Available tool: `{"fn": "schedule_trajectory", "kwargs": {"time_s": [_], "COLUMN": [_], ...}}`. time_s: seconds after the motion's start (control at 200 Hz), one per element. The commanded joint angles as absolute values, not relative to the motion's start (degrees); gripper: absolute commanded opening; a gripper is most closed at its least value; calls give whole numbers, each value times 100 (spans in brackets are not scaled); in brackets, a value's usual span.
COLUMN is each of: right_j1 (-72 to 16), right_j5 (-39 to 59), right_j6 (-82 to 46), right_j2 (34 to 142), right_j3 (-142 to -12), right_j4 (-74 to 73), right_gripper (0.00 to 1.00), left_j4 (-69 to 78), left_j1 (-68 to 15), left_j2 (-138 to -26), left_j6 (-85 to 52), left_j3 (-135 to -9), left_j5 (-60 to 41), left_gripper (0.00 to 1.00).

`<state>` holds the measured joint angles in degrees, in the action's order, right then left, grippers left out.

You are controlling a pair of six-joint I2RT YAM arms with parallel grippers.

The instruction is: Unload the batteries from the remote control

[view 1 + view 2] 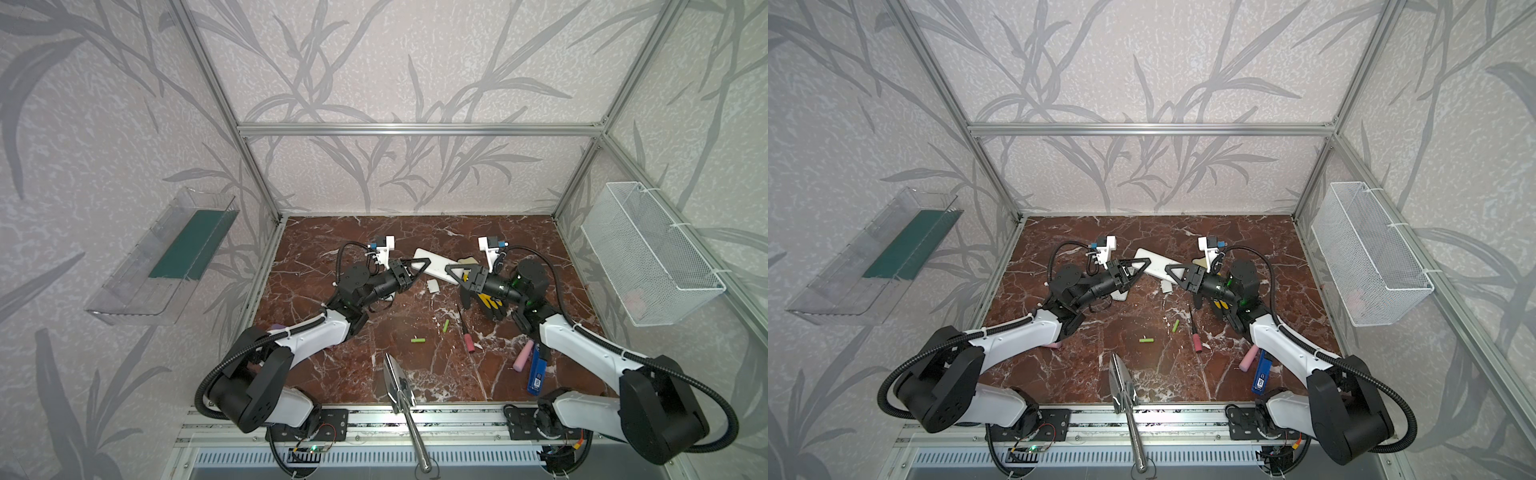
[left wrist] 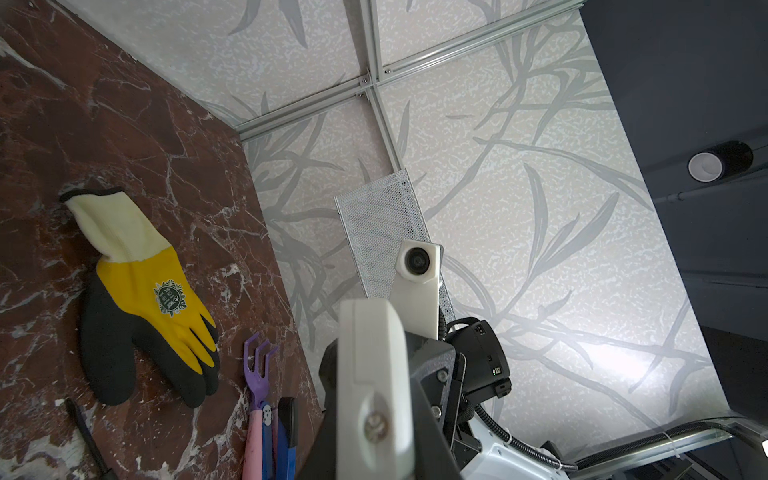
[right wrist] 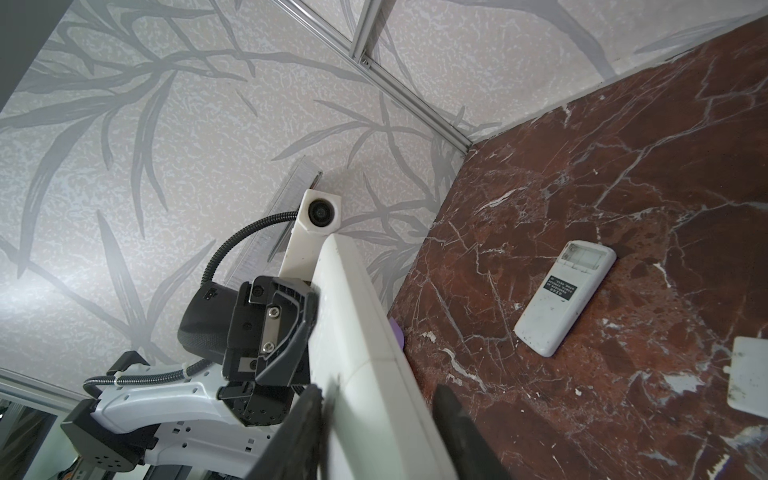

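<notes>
A: Start with the top views. What lies loose?
B: Both top views show a lime-green pair on the marble table, in front of the middle. The near battery lies crosswise, long axis left to right. The far battery points toward the back wall, slightly tilted, near the pink-handled screwdriver.
A: And the remote?
B: The white remote sits toward the back, its long axis running from far left to near right, bridging both tools. The left gripper is pinched on its left end; the right gripper meets its right end.
A: Left wrist view?
B: The remote fills the foreground end-on, and a yellow-and-black glove lies flat on the table beyond.
A: Right wrist view?
B: The remote runs lengthwise away from the lens — the left gripper clamps the far end. The right gripper's dark fingers straddle the near end, partly spread; whether they press it I cannot tell. A second remote lies flat, battery bay uncovered, near a loose white cover.
</notes>
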<state>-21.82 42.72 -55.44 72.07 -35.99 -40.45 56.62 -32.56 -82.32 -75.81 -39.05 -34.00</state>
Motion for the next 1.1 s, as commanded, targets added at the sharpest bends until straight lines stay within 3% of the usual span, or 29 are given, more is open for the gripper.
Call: {"fn": "schedule_trajectory", "kwargs": {"time_s": [0.0, 0.21, 0.81, 1.095], "right_j1": [-2224, -2206, -1918, -1863], "right_j5": [4413, 4367, 4751, 4893], "right_j6": [-5467, -5439, -5336, -5119], "right_j2": [7307, 7264, 7072, 7119], "right_j3": [-3841, -3685, -3469, -3550], "right_j4": [-4033, -3982, -3653, -3294], "right_gripper": [41, 32, 37, 33], "left_j4": [6218, 6233, 5879, 5888], "left_j1": [-3304, -3257, -2984, -2933], "left_j2": [-8256, -8199, -7793, -7785], "left_j6": [-7761, -7753, -7594, -7594], "left_j3": [-4061, -4077, -4122, -4132], "left_j5": [-3634, -3627, -3603, -3641], "left_gripper": [0, 0, 0, 0]}}
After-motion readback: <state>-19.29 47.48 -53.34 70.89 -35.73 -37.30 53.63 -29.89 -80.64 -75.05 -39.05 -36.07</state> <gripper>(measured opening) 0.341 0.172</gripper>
